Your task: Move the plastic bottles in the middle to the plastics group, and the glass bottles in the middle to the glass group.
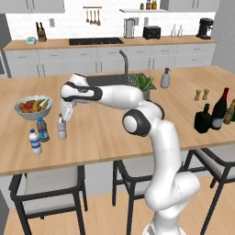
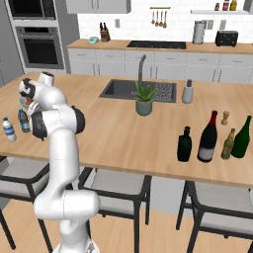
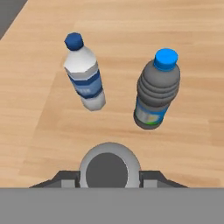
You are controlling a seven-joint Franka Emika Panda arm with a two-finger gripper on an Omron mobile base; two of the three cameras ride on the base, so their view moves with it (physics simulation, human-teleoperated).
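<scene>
My gripper (image 1: 63, 120) is shut on the top of the small clear plastic bottle (image 1: 61, 130), which stands upright on the left part of the counter. In the hand view its cap (image 3: 109, 169) sits between the two dark fingertips (image 3: 66, 177). Just beyond stand the white-labelled bottle (image 3: 84, 78) (image 1: 35, 142) and the darker blue-labelled bottle (image 3: 156, 89) (image 1: 42, 130). Far right stand the dark wine bottle (image 1: 220, 109) (image 2: 208, 137), the squat black bottle (image 1: 203, 119) (image 2: 185, 145) and the olive-green bottle (image 1: 229, 112) (image 2: 242, 137).
A fruit bowl (image 1: 33, 108) sits behind the small bottles. A potted plant (image 1: 144, 85), a soap dispenser (image 1: 165, 79) and the sink (image 2: 118, 89) occupy the counter's middle. Two wooden shakers (image 1: 201, 94) stand near the glass bottles. Stools (image 1: 50, 183) line the near edge.
</scene>
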